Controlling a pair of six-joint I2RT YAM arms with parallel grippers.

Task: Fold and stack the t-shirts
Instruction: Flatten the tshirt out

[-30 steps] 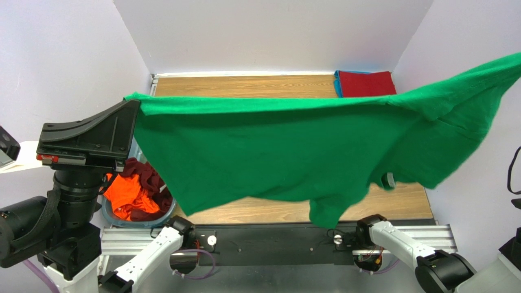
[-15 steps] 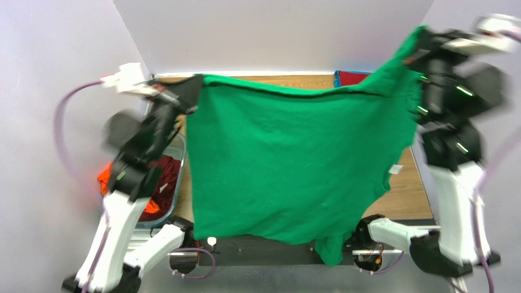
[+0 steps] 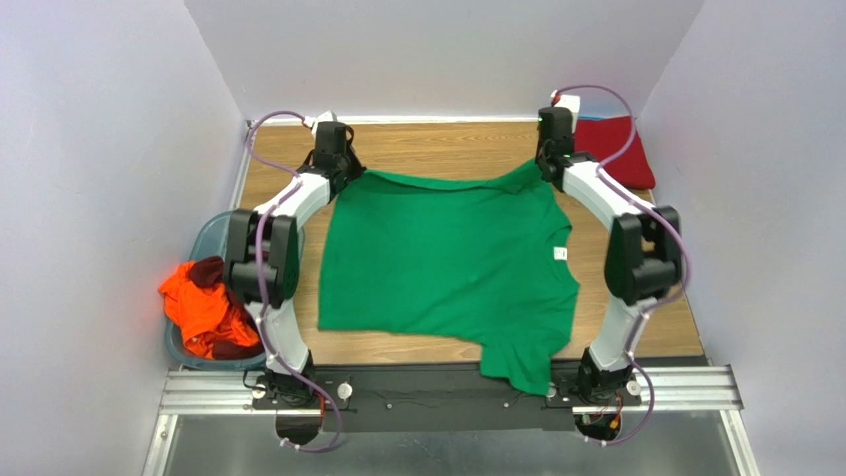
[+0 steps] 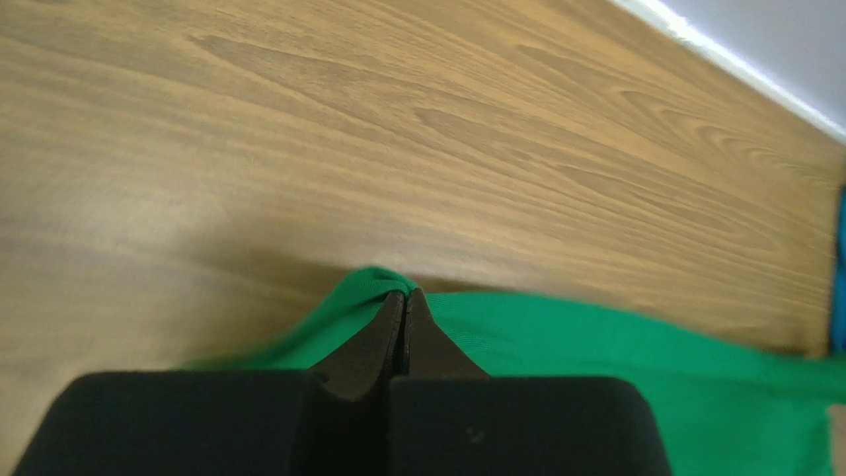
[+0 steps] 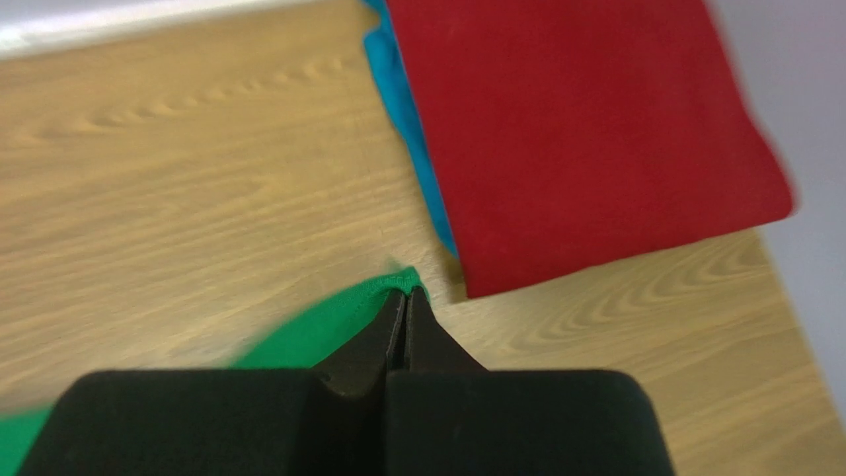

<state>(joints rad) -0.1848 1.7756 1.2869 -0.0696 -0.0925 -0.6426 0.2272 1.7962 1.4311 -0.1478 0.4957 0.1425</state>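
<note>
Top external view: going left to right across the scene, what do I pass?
A translucent bluish plastic tub holding an orange cloth t-shirt → left hand → bright green cloth t-shirt, spread out, both hands pinching its far corners → right hand → folded red cloth t-shirt.

1. I can read no text, brand, number or sign in any of my three views.
2. The only label I can find is a white tag on the green shirt, at about 3 o'clock on the cloth in the top view. It is too small for me to make out any print.
</note>
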